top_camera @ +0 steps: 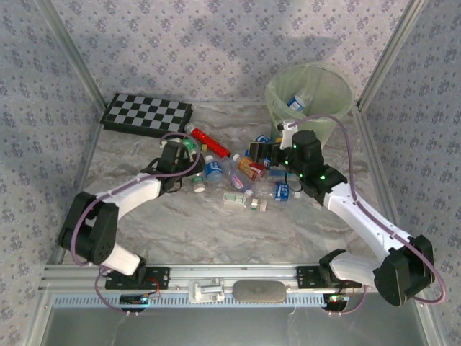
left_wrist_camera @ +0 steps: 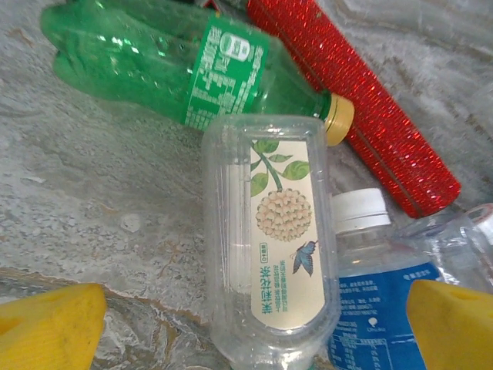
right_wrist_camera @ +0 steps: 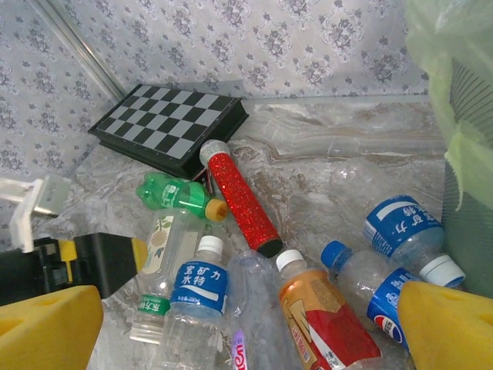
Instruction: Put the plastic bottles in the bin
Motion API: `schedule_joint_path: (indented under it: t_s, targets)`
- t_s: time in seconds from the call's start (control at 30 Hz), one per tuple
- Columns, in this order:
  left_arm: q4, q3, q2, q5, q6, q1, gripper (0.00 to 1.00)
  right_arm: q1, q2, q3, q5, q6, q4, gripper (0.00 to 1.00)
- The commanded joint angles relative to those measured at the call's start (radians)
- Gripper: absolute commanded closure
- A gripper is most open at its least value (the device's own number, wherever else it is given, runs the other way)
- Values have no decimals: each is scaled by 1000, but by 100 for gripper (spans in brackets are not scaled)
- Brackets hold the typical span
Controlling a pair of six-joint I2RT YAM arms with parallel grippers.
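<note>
Pale green plastic is marking the bin (top_camera: 337, 97) at the upper right of the overhead view, with one blue-labelled bottle (top_camera: 297, 102) lying inside it. The rest of the plastic bottles (top_camera: 251, 169) are lying scattered across the middle of the marble table (top_camera: 180, 231). The left arm (top_camera: 130, 191) is reaching into the pile from the left and the right arm (top_camera: 360, 213) from the right, just below the bin. A checkerboard (top_camera: 148, 114) is sitting at the upper left, and a red stick (top_camera: 209, 140) is lying just beside the pile.

In the left wrist view, the left gripper (left_wrist_camera: 250, 327) is standing wide apart. Its yellow pads (left_wrist_camera: 46, 324) are sitting in the bottom corners, and a clear flower-labelled bottle (left_wrist_camera: 269, 239) is lying between them. A green bottle (left_wrist_camera: 177, 65) is lying across the top and touching it, and a blue-labelled bottle (left_wrist_camera: 377, 308) is pressing against it at lower right.

In the right wrist view, the right gripper (right_wrist_camera: 246, 331) is also spread and holding nothing. It is looking down on an orange-labelled bottle (right_wrist_camera: 323, 324) at bottom centre, with the bin's liner at the right edge.

The step in hand is probably the left arm lining up on the clear bottle. The next move is calling for a descent that keeps clear of the neighbouring bottles, a closing across the bottle's body, then a lift and a carry across to the bin.
</note>
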Motion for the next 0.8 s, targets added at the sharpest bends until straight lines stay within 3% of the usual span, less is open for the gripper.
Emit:
schedule_joint_path:
  t_s: [0.0, 0.37, 0.77]
  targets:
    - [-41, 53, 46, 29, 15, 5, 0, 8, 6, -4, 23, 16, 28, 0]
    - [-88, 99, 173, 28, 7, -10, 0, 12, 12, 0, 40, 4, 16, 0]
    - [-87, 72, 199, -39, 9, -17, 4, 17, 22, 7, 44, 4, 17, 0]
